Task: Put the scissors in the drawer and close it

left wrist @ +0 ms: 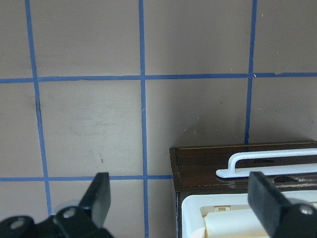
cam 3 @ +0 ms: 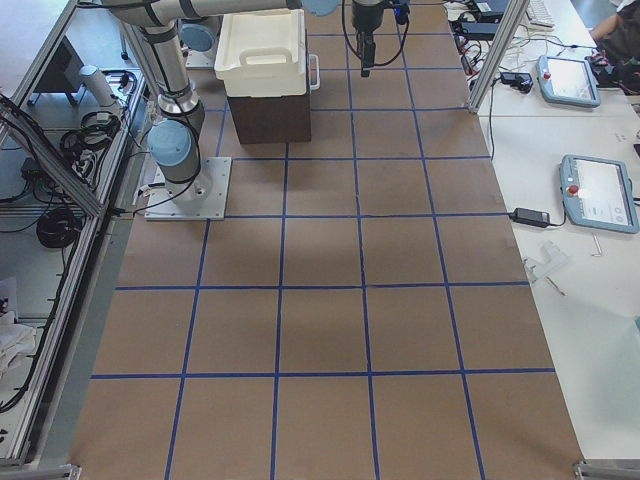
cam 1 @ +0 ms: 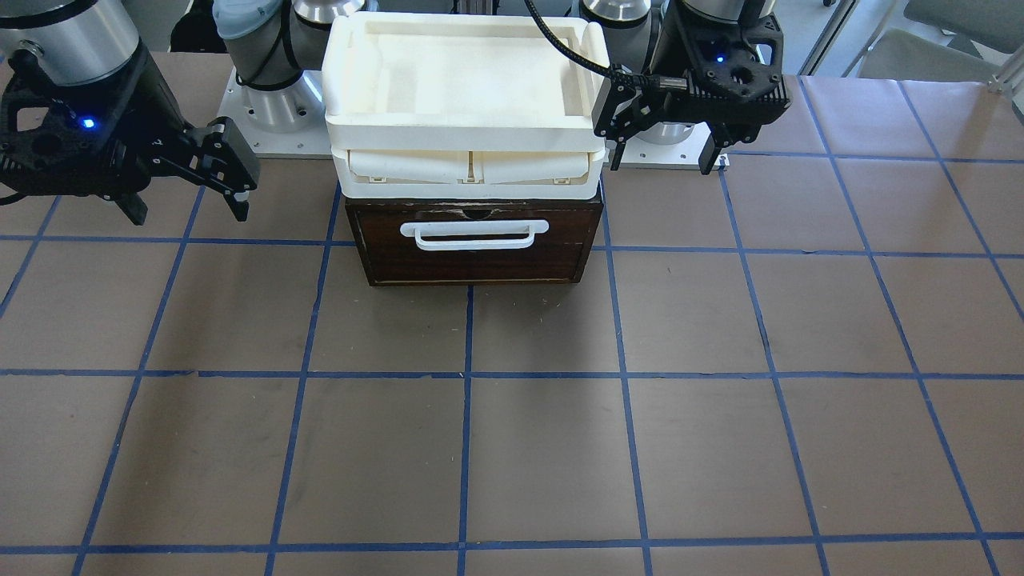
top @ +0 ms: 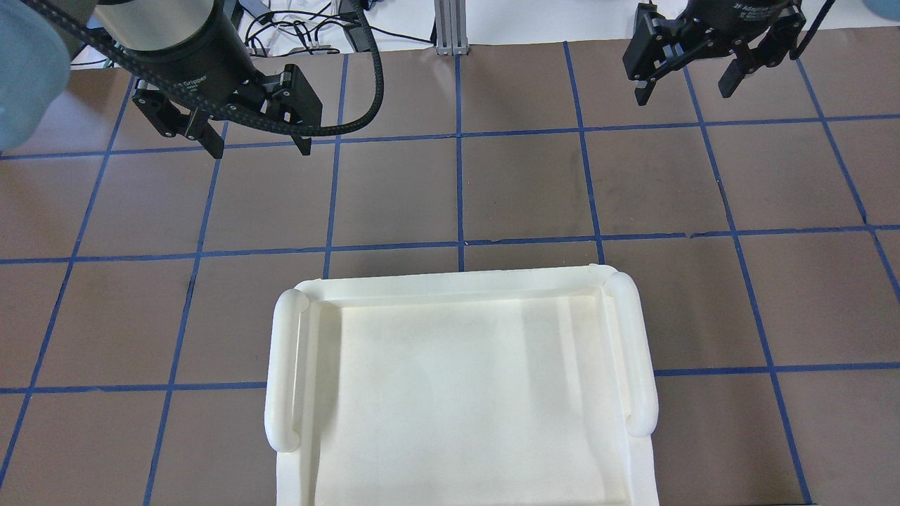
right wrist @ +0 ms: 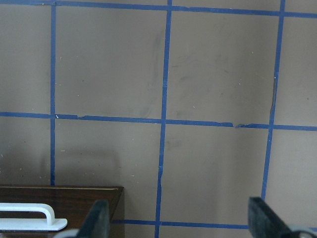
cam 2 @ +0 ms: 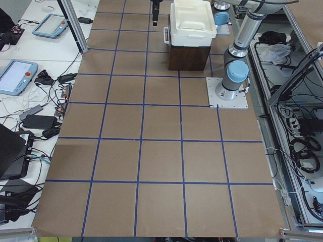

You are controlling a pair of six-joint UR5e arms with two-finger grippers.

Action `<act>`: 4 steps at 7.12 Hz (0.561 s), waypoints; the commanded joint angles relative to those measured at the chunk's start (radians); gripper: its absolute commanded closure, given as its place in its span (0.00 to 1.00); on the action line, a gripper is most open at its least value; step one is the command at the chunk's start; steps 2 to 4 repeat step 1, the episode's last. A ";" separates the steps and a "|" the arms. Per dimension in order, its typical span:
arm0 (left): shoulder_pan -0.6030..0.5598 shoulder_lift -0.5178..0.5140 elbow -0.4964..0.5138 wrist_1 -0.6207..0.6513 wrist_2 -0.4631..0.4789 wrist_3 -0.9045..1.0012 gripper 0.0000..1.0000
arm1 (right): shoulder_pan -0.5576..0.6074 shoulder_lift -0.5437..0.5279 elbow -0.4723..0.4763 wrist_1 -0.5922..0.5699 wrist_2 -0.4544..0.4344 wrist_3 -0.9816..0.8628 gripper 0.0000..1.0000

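Observation:
The scissors show in no view. The drawer (cam 1: 476,260) is shut flush in its dark brown box, with its white bar handle (cam 1: 474,234) facing away from the robot. It also shows in the left wrist view (left wrist: 208,171) and the right wrist view (right wrist: 84,198). My left gripper (cam 1: 661,164) is open and empty, above the table beside the box; it shows overhead too (top: 260,149). My right gripper (cam 1: 188,212) is open and empty on the other side of the box, also seen overhead (top: 683,94).
A cream plastic tray unit (cam 1: 464,128) stands on top of the brown box and hides it in the overhead view (top: 457,281). The brown table (cam 1: 512,448) has a blue tape grid. The two arm bases (cam 1: 268,112) stand behind the box.

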 commanded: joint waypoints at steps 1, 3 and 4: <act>0.000 0.000 -0.001 0.000 -0.003 0.001 0.00 | 0.000 0.000 0.003 -0.001 0.000 0.005 0.00; 0.000 0.000 -0.001 0.000 -0.003 0.001 0.00 | 0.000 0.000 0.003 -0.001 0.000 0.005 0.00; 0.000 0.000 -0.001 0.000 -0.003 0.001 0.00 | 0.000 0.000 0.003 -0.001 0.000 0.005 0.00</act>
